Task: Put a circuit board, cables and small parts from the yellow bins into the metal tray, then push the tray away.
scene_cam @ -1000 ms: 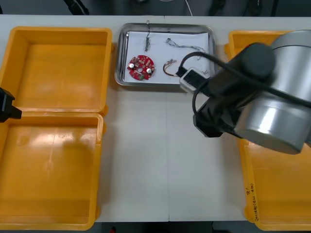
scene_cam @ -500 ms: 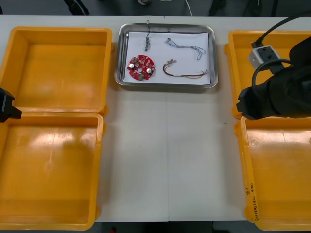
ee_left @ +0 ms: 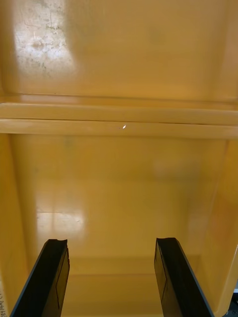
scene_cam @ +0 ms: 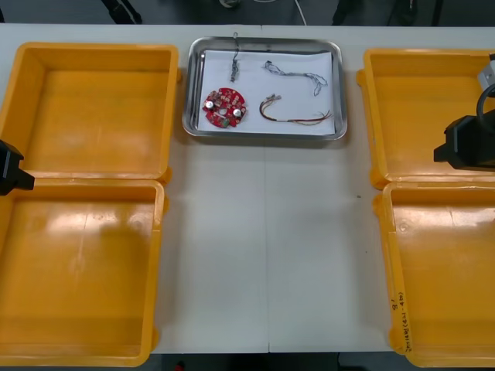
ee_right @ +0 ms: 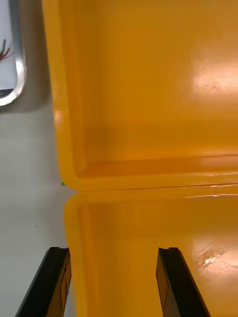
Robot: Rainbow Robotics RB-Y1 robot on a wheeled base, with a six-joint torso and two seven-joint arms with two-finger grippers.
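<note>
Tray: metal tray (scene_cam: 263, 133) sits top centre of the front view, white inside, between the left and right pairs of yellow bins.

Contents:
- red circuit board (scene_cam: 223, 107) in the tray's left half
- twisted blue and white cable (scene_cam: 294, 75) in the tray's upper right
- red and yellow cable (scene_cam: 294, 117) just below it, in the lower right
- thin dark piece (scene_cam: 234, 66) above the board, reaching the tray's top rim; too small to tell its kind

Bins: upper left bin (scene_cam: 97, 116), lower left bin (scene_cam: 77, 270), upper right bin (scene_cam: 418, 108) and lower right bin (scene_cam: 448, 286) all show bare floors.

Right gripper (ee_right: 114, 252): fingers spread wide with nothing between them. It hangs over the seam where the two right bins meet, near their tray-side walls. Its black body is at the right edge of the front view, mid-height. The wrist view also catches a corner of the tray beyond the bin wall, on the table (ee_right: 29, 173).

Left gripper (ee_left: 111, 242): fingers spread wide, empty, over the seam between the two left bins. Its black body is at the left edge of the front view, mid-height.

Writing: small black handwriting on the lower right bin's tray-side rim, in the lower right of the front view. Not readable.
</note>
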